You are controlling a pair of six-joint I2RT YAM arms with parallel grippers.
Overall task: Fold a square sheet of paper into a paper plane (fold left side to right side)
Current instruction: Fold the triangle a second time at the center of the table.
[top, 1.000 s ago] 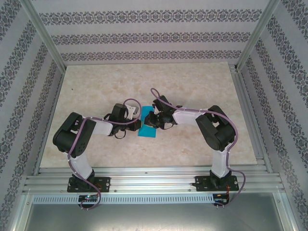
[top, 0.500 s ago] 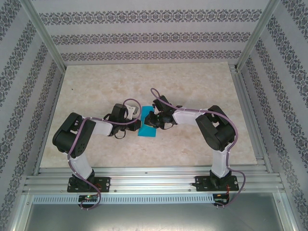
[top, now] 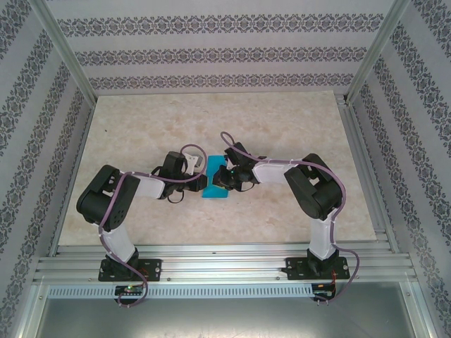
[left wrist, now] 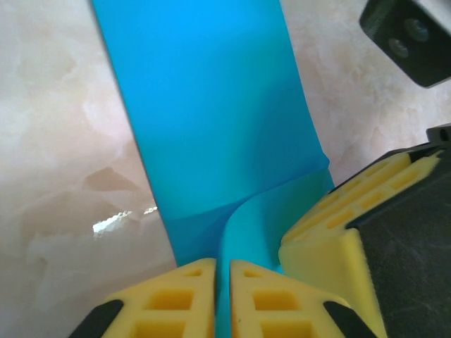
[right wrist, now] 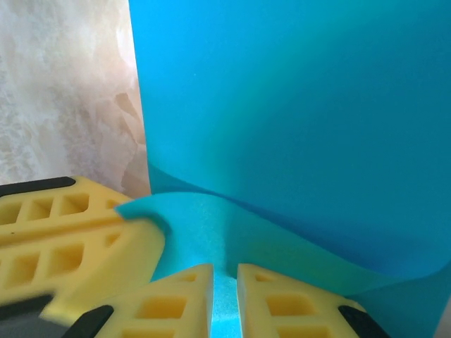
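The teal-blue square sheet of paper lies mid-table between both arms, one edge lifted off the surface. My left gripper is slightly open around that raised edge; in the left wrist view its yellow fingertips flank the curled paper at the gripper's middle. My right gripper is partly open around the same raised flap, which rises between its tips from the flat paper. The two grippers sit nearly touching: the right one's fingers show beside the left, and the left one's fingers beside the right.
The beige marble-patterned table stretches around the paper. Patterned walls and metal frame posts close in the sides and back, and an aluminium rail runs along the near edge by the arm bases.
The right gripper has shifted slightly left and toward the near edge, closer to the left gripper, with the paper flap. The left arm has barely moved.
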